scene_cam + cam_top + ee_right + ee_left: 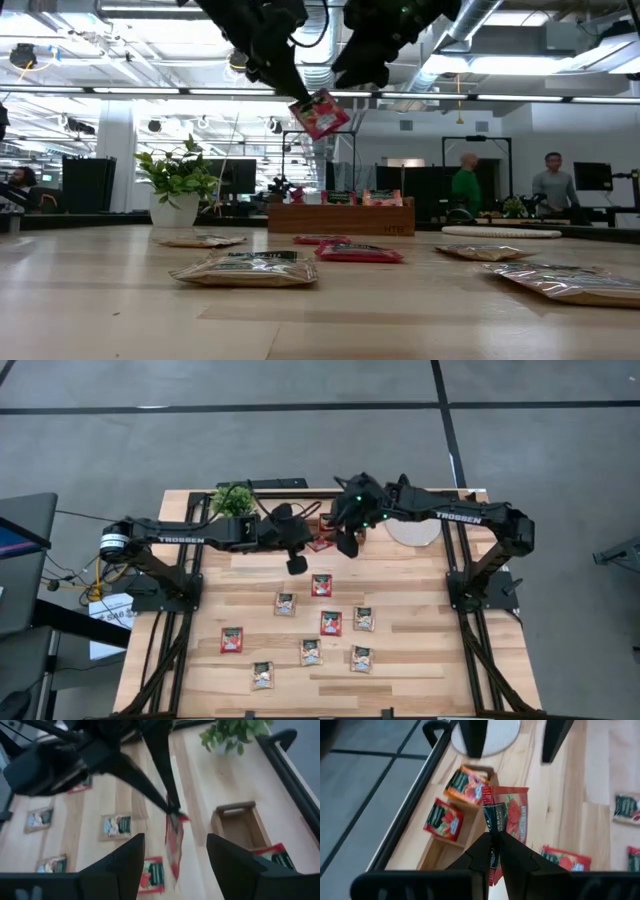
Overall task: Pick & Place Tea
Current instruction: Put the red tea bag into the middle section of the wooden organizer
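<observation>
Wooden table [420,660], pale planks, filling the middle of the high view. Left arm [170,532] reaching in from 9 o'clock, right arm [470,515] from 3 o'clock, both meeting near 12 o'clock above the table's far edge. Long brown wooden tray [340,217] with compartments at 12 o'clock on the table, red and orange sachets standing in it. Potted green plant [233,499] at about 11 o'clock of the tray, at the far edge. Round pale disc [415,530] at about 1 o'clock on the table, partly under the right arm. Two people in the room behind, far off in the low view.

Left gripper [494,851] raised over the tray's end, fingers pressed together, pinching a red tea sachet [512,817] by its edge; sachet hanging clear of the table, tilted in the low view. Right gripper [176,851] just beside it, fingers half open, the same sachet between them but not touched.

Loose sachets lying flat across the near half of the table: red ones [322,585] [331,623] [232,640], pale ones [286,603] [363,619] [311,652] [361,659] [263,676].
</observation>
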